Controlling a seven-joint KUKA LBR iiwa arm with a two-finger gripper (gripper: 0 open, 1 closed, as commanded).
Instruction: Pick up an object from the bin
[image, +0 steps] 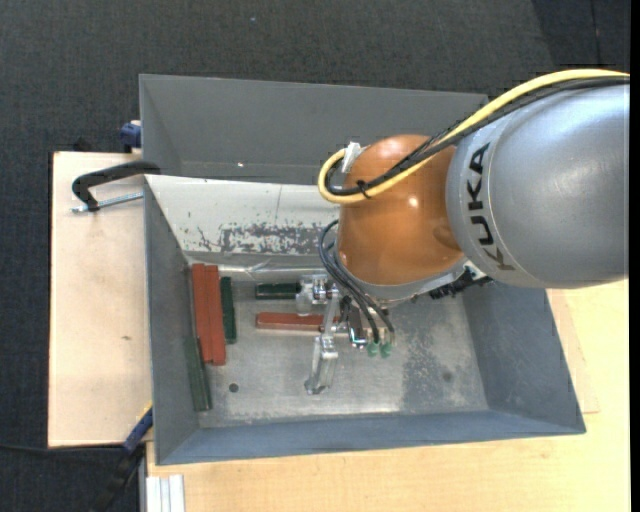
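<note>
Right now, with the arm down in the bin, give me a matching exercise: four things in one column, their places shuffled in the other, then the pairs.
Things
1. wide red block
2. thin red-brown stick
3. short dark green piece
4. gripper

Places
A. mid floor, lying crosswise, right end by the gripper
B. below the orange cover, toward the front wall
C. lengthwise beside the bin's left wall
D. mid floor, on the back-wall side of the red-brown stick

Pairs: 1-C, 2-A, 3-D, 4-B
</note>
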